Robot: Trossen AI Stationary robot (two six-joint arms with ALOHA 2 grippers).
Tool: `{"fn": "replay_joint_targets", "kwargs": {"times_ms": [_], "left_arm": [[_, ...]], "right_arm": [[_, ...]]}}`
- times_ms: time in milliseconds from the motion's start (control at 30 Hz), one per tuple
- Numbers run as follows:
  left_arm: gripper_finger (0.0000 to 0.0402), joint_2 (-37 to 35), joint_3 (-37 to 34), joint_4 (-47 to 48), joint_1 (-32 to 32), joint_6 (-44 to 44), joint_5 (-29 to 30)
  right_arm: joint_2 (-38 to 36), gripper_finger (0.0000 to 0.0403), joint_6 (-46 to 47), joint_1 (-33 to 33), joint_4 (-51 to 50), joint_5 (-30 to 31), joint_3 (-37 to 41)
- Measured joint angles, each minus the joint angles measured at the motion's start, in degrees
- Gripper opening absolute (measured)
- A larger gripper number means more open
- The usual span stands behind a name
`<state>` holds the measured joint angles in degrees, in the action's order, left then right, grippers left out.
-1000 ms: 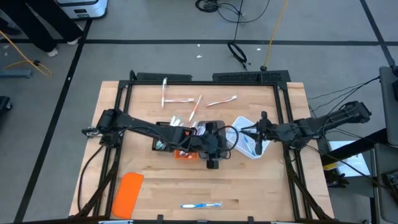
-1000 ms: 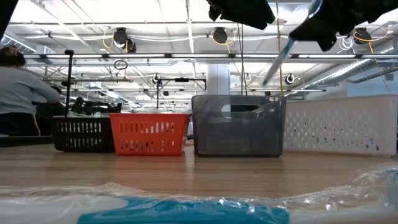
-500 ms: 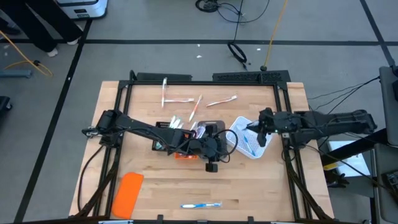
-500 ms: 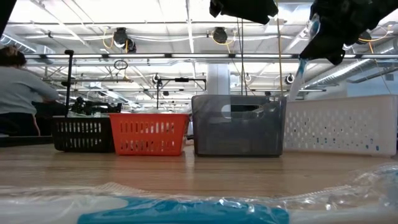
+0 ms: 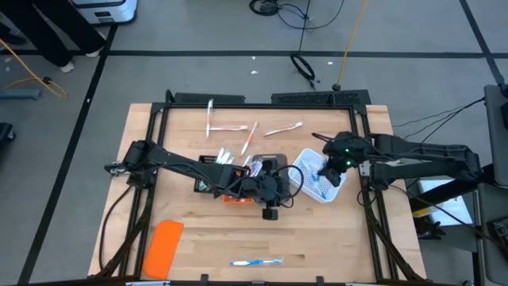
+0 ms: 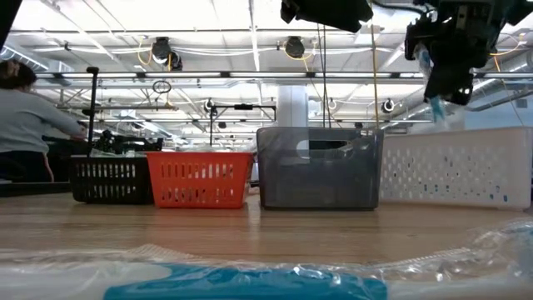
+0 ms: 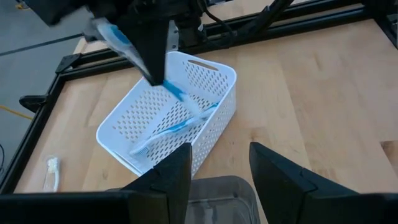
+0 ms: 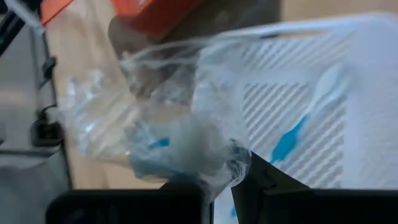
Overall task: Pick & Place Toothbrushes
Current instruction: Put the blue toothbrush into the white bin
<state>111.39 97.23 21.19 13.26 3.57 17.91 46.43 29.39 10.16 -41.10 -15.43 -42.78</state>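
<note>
wooden table (image 5: 317, 230), grey floor (image 5: 198, 71) around, bright workshop, baskets (image 6: 200, 179) beyond

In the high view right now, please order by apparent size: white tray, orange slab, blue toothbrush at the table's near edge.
1. White tray; partly hidden by the right arm.
2. Orange slab; looks similar, so the ranking is unsure.
3. Blue toothbrush; clearly smallest.

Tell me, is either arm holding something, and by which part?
The right gripper holds a blue-white toothbrush mid-handle above the white tray. The left gripper holds nothing.
</note>
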Motion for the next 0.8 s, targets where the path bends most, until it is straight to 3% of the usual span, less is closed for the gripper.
{"fn": "replay_joint_targets", "kwargs": {"times_ms": [233,567,800], "left_arm": [[0.0164,0.00,0.00,0.02,0.00,0.01,0.00],[0.0163,0.00,0.00,0.04,0.00,0.20,0.00],[0.0163,0.00,0.00,0.15,0.00,0.07,0.00]], "right_arm": [[5.73,0.0017,-0.59,4.09,-3.74,-9.06,0.00],[9.51,0.0017,-3.32,6.48,-7.18,-13.42,0.00],[10.89,0.0038,-4.99,6.49,-7.85,-12.76,0.00]]}}
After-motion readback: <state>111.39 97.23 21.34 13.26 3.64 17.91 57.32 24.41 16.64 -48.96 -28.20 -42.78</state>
